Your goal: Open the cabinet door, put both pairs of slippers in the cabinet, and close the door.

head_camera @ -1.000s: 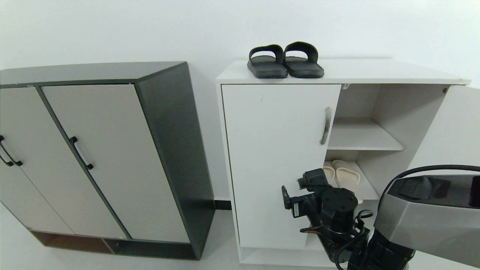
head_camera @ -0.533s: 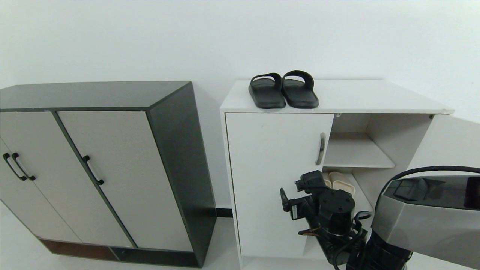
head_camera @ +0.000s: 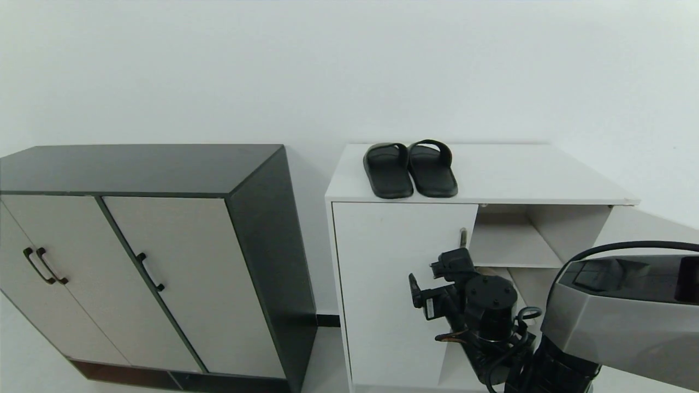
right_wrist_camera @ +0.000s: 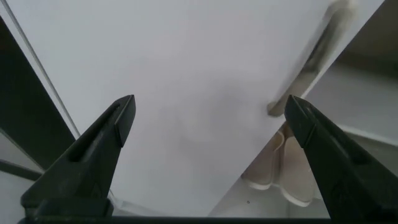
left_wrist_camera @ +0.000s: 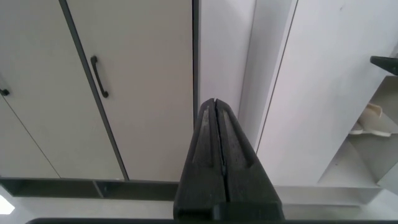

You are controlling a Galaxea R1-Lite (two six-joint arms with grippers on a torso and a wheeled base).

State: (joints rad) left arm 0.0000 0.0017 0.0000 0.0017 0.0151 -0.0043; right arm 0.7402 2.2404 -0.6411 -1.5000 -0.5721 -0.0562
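Observation:
A pair of black slippers (head_camera: 410, 168) lies side by side on top of the white cabinet (head_camera: 513, 174). Its left door (head_camera: 393, 295) is closed and its right door (head_camera: 658, 232) is swung open, baring a shelf (head_camera: 510, 248). On a lower shelf inside, a cream pair of slippers (right_wrist_camera: 281, 175) rests; one cream slipper (left_wrist_camera: 373, 119) also peeks out in the left wrist view. My right gripper (right_wrist_camera: 211, 155) is open and empty, close in front of the closed door, below its handle (right_wrist_camera: 318, 55). My left gripper (left_wrist_camera: 215, 111) is shut and empty, level with the gap between the two cabinets.
A dark cabinet (head_camera: 164, 262) with three closed grey doors and black handles stands to the left of the white one, a narrow gap between them. A plain white wall (head_camera: 349, 71) runs behind both. Floor shows under the dark cabinet.
The whole head picture has slid downward, so the camera has moved up. My right arm holds the same spot in it, and the cream slippers are now hidden behind that arm.

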